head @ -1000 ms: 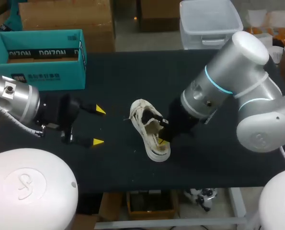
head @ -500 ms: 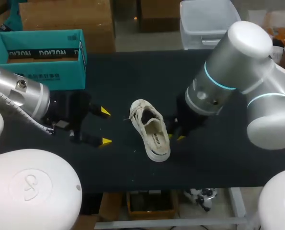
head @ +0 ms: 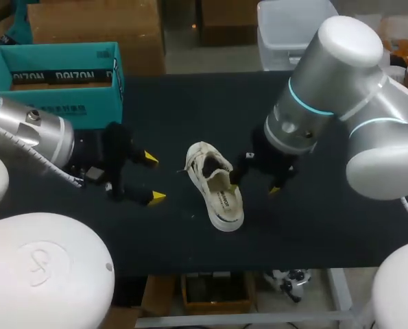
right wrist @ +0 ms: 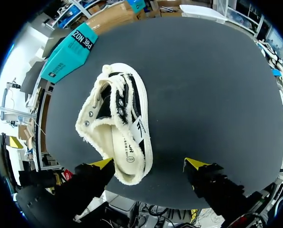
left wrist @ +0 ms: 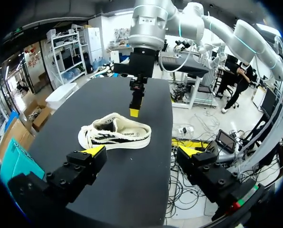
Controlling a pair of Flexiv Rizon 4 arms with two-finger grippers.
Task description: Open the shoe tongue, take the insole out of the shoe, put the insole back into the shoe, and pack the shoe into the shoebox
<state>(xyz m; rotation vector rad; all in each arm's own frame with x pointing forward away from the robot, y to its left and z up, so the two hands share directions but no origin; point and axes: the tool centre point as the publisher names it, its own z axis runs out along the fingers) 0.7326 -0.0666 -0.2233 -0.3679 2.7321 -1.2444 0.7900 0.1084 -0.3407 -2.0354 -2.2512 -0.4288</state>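
A white shoe (head: 216, 185) stands on its sole mid-tabletop (head: 190, 103), its insole (right wrist: 123, 148) apparently inside, though the opening is partly shadowed. The right claw (head: 255, 179) hangs released just beside it, one finger (right wrist: 96, 171) close to the shoe's rim and the other over bare tabletop, so the shoe lies ahead of that finger, not between the two. The left claw (head: 153, 178), spread wide and holding nothing, sits apart on the shoe's other side, toward the teal shoebox (head: 53, 103) at the far corner.
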